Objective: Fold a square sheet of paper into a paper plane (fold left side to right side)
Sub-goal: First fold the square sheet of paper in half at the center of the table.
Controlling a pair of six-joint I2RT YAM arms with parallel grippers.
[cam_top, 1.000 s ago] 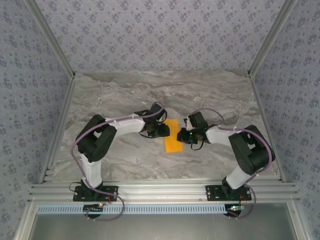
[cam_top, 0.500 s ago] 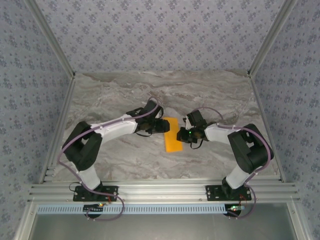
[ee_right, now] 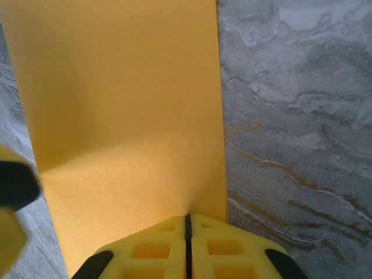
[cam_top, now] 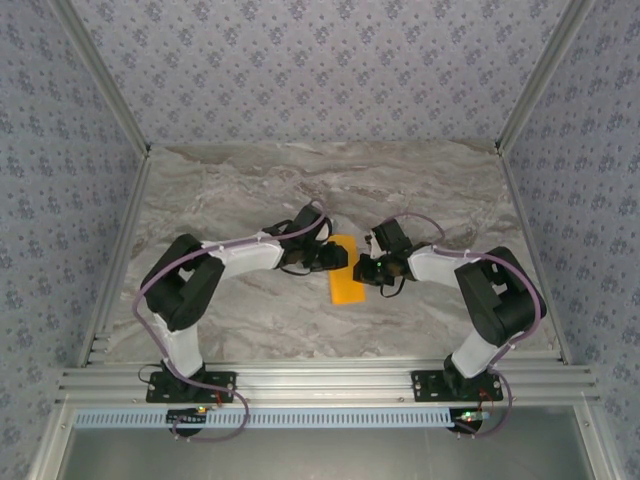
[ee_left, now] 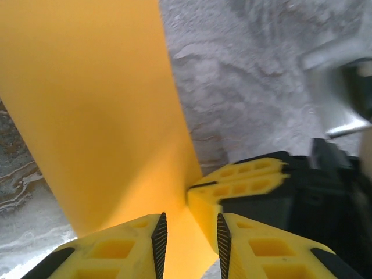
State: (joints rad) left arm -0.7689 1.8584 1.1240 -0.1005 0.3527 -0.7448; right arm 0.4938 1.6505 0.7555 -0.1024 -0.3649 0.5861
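Marble table (cam_top: 250, 190), square sheet of paper (cam_top: 345, 282) at centre. Right end effector (ee_right: 188, 224) clamped on its right edge; left end effector (ee_left: 188, 232) apart, straddling it. Risk: opposing pull tears paper.

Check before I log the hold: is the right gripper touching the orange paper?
Touching. Right wrist view: the shut right gripper meets the orange paper, no gap.

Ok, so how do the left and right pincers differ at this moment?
The left pincer has its jaws apart, the orange sheet showing in the gap; the right pincer has its jaws pressed together. The left pincer meets the sheet from the left, the right pincer from the right. Both are yellow; the right sits at the sheet's edge, the left over the sheet.
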